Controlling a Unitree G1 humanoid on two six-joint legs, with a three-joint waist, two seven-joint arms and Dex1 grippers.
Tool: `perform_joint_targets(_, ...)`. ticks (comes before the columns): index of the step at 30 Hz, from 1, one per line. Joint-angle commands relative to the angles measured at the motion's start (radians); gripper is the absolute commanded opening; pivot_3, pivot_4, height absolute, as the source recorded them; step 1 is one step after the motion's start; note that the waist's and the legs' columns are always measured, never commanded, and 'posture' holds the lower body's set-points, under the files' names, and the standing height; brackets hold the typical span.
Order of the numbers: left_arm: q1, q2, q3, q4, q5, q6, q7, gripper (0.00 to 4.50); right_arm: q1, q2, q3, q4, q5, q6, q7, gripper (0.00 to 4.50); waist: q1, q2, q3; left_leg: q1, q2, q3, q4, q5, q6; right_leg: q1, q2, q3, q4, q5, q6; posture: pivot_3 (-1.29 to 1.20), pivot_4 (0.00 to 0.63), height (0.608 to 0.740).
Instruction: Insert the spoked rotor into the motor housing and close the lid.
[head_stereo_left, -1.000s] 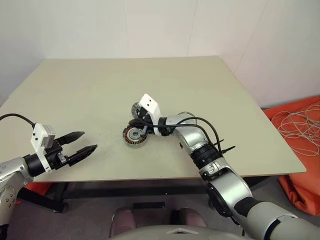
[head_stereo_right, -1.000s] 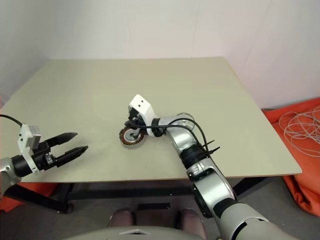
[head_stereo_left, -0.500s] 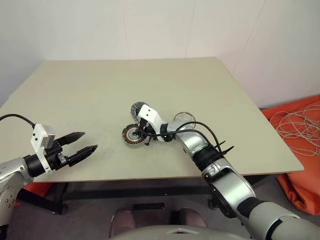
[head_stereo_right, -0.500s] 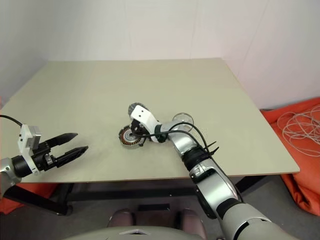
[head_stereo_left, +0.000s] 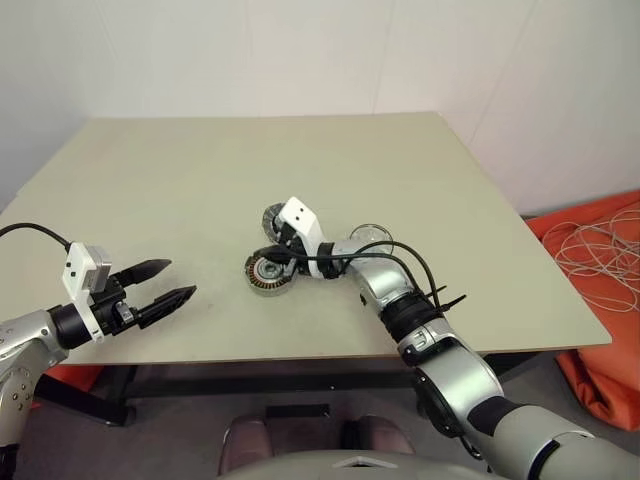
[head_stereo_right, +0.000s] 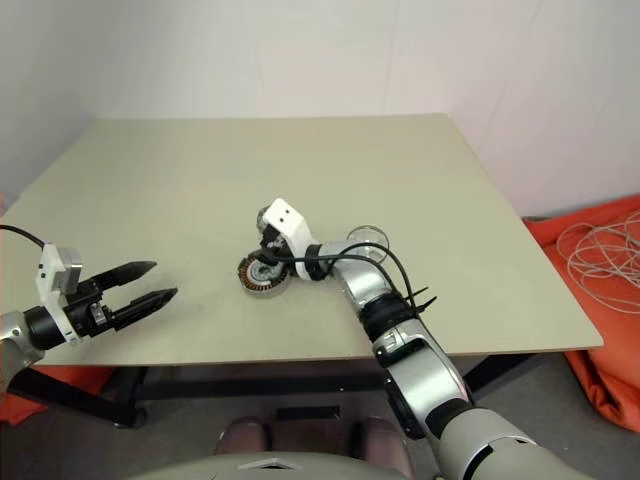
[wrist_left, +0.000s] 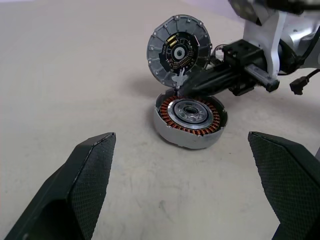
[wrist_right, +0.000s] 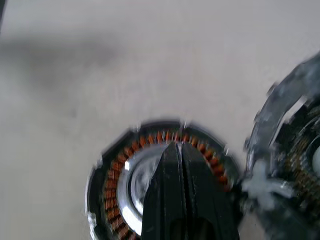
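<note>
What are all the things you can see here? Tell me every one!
table: one, beige, fills the middle of the scene.
motor housing: one, grey with copper windings inside, near the middle of the table.
lid: one, grey with a dark green-marked centre, standing on edge right behind the housing.
spoked rotor: one, shiny silver, on the table to the right of the housing, partly hidden by the right arm.
orange cloth: two stretches, one on the floor to the right of the table and one under its near left edge.
white cable: one coil, lying on the orange cloth.
right tool: one, black, shut, over the housing beside the lid.
left tool: one, black, open, over the table's near left edge.
</note>
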Motion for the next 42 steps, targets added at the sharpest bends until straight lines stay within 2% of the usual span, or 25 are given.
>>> perform_joint_targets(1, -0.002, 0.007, 0.015, -0.031, -0.012, -0.002, 0.003, 4.50, -0.002, -0.015, 0.039, 0.007, -0.043, -0.006, 0.010, 0.05, -0.001, 0.000, 0.000, 0.000, 0.000, 0.000, 0.000, 0.000, 0.000, 0.000, 0.000, 0.000, 0.000, -0.001, 0.002, 0.00, 0.000, 0.740)
perform_joint_targets(9, 0.000, 0.006, 0.016, -0.033, -0.013, -0.001, 0.009, 4.50, -0.031, 0.000, 0.000, 0.023, -0.025, -0.017, -0.016, 0.05, -0.001, 0.000, 0.000, 0.003, 0.000, 0.000, 0.000, 0.000, 0.000, 0.002, 0.000, 0.000, 0.000, -0.003, 0.004, 0.00, 0.000, 0.740)
perform_joint_targets(21, -0.024, 0.014, 0.003, -0.019, -0.009, -0.002, 0.005, 4.50, -0.035, -0.021, 0.053, 0.012, -0.081, -0.133, 0.013, 0.05, 0.000, -0.001, -0.001, 0.002, 0.000, 0.000, 0.000, 0.000, 0.000, 0.001, 0.000, 0.000, 0.001, -0.002, 0.003, 0.00, 0.000, 0.740)
perform_joint_targets(34, -0.038, 0.011, -0.011, -0.016, -0.007, -0.003, 0.008, 4.50, -0.060, -0.046, 0.095, 0.037, -0.181, -0.227, -0.019, 0.05, -0.001, -0.001, -0.001, 0.002, 0.000, 0.000, 0.000, 0.000, -0.001, 0.001, 0.000, 0.000, 0.001, -0.002, 0.004, 0.00, 0.000, 0.740)
perform_joint_targets(42, -0.038, 0.013, -0.008, -0.015, -0.005, -0.005, 0.009, 4.50, -0.084, 0.044, -0.090, -0.033, 0.023, -0.143, -0.019, 0.05, -0.001, -0.001, 0.000, 0.001, 0.000, 0.000, 0.000, 0.000, -0.001, 0.000, 0.000, 0.000, 0.002, 0.000, -0.001, 0.00, 0.000, 0.740)
